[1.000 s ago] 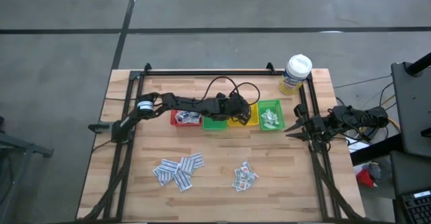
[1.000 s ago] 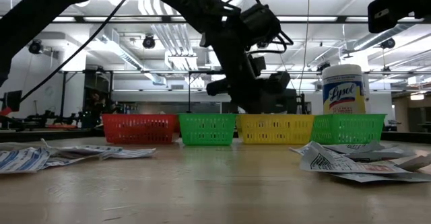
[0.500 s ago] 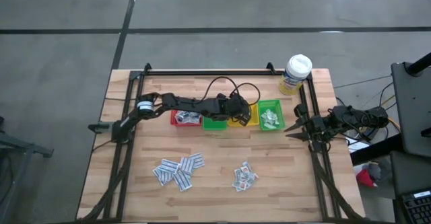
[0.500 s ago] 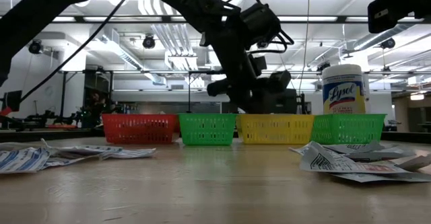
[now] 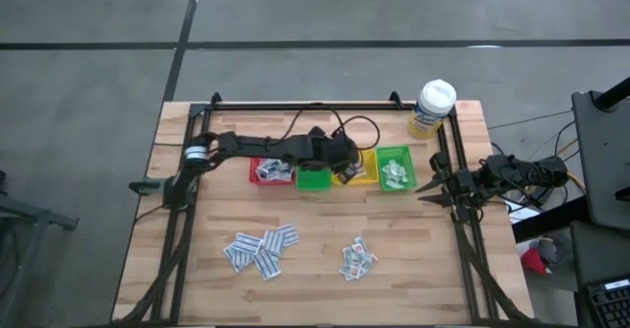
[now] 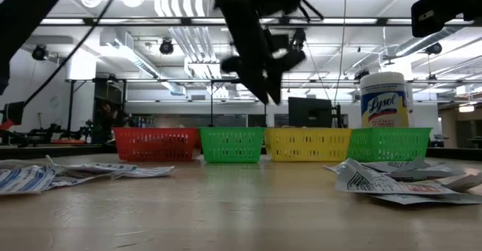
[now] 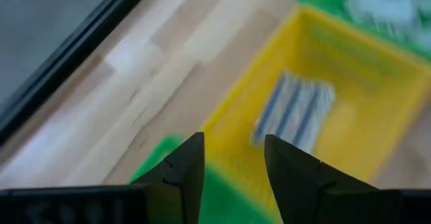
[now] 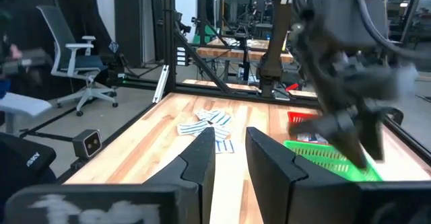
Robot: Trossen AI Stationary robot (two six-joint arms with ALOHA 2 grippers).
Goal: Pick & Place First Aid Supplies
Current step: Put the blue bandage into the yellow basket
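Note:
My left gripper (image 7: 232,143) hangs open above the yellow bin (image 7: 350,126), touching nothing; the low view shows it (image 6: 269,91) well above the row of bins. One white packet with grey-blue stripes (image 7: 294,109) lies flat on the yellow bin's floor. More first aid supplies lie in two loose piles on the table, one at the near left (image 5: 261,250) and one at the near middle (image 5: 357,259). Others lie in the red bin (image 5: 269,172) and the right-hand green bin (image 5: 396,168). My right gripper (image 5: 425,184) waits at the table's right edge, open and holding nothing (image 8: 230,140).
Four bins stand in a row at the table's far middle: red, green (image 5: 314,179), yellow (image 5: 360,171), green. A white-capped bottle with a yellow label (image 5: 432,108) stands at the far right corner. Bare wood lies between the bins and the packet piles.
My left gripper has risen from down among the bins to well above them and has tipped and rolled a little. The right arm has kept still.

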